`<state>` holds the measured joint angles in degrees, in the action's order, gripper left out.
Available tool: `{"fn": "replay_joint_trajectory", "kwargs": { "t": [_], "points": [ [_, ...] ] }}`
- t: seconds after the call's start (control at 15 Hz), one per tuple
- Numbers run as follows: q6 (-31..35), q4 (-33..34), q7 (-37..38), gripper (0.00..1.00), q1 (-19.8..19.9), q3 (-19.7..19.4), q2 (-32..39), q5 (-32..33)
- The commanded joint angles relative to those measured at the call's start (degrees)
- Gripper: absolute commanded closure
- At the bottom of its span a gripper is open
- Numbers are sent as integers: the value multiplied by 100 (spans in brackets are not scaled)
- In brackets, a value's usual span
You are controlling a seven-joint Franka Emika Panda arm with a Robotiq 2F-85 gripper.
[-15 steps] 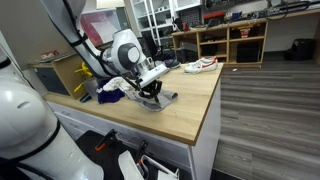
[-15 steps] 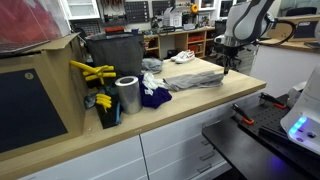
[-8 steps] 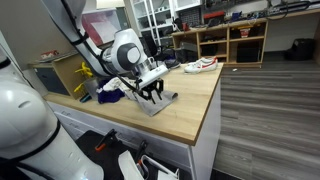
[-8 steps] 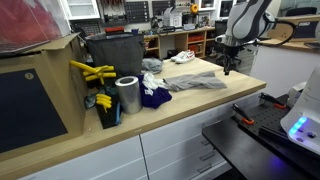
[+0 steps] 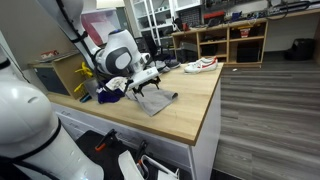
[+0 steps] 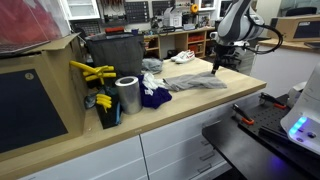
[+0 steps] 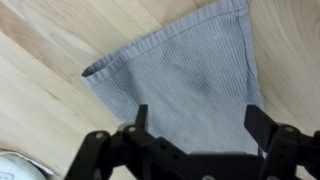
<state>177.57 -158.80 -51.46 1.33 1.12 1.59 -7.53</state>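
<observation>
Your wooden bench (image 5: 195, 115) is the widest thing here. It carries a clutter of a dark bin (image 6: 113, 55), a metal can (image 6: 127, 95) and a blue rag (image 6: 152, 97) at one end, with bare wood towards the other. The arm (image 5: 117, 55) leans in over the middle of it. The grey ribbed cloth (image 7: 190, 75) lies flat on the bench beside the clutter, one hemmed corner pointing out over bare wood and no fold pinched up. The hand (image 7: 197, 115) hangs just above the cloth, its fingers spread wide on either side and touching nothing. I judge this to be the let-go after a placing. If you regrip, you need to come straight down on a hem or corner, since the flat weave gives the fingers little to catch. For room, bare wood lies all round the cloth's free corner and on towards the bench edge (image 5: 213, 105) in an exterior view. The tight side is the clutter and the white shoe (image 5: 201, 65) beyond, so keep lifts vertical and swings to the open side.
</observation>
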Motion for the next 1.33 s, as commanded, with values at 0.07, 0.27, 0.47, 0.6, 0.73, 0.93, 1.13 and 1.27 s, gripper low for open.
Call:
{"fn": "replay_joint_trajectory", "kwargs": {
  "t": [0.07,0.27,0.47,0.6,0.73,0.93,1.13,1.27],
  "points": [
    [852,156,461,0,-105,439,526,-1033],
    [1143,399,1086,0,-23,636,927,-1395],
    [1229,660,1573,0,-54,613,1257,-1631],
    [1244,833,1833,0,-135,543,1427,-1774],
    [1165,914,2874,0,-327,194,1516,-962],
    [1073,1081,3861,0,-492,-31,1639,-391],
    [1103,1211,4522,28,-552,-42,1728,-108],
    [1146,1274,4783,42,-570,8,1762,-2]
  ]
}}
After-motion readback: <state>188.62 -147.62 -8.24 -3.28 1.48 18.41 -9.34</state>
